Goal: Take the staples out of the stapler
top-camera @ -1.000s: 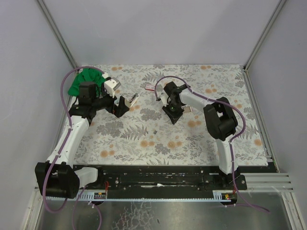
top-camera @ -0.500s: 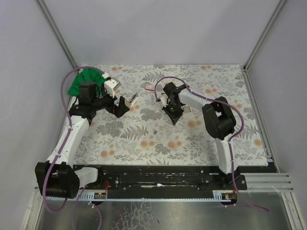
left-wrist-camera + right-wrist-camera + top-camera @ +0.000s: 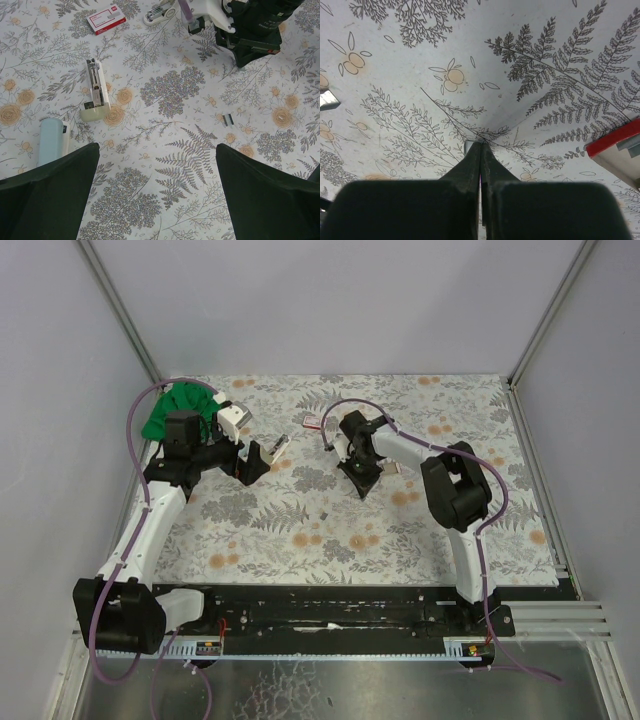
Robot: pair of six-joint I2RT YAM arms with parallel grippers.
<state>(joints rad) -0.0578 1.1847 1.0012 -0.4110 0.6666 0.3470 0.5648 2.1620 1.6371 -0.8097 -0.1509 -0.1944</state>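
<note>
right gripper [image 3: 480,146] is holding its jaws pressed together | small grey bit [image 3: 469,147] is peeking out at its tip, pinched or not I cannot tell | staples [image 3: 228,119] are lying apart from it, nearer the robot and leftward | left gripper [image 3: 157,150] is hanging wide open
</note>
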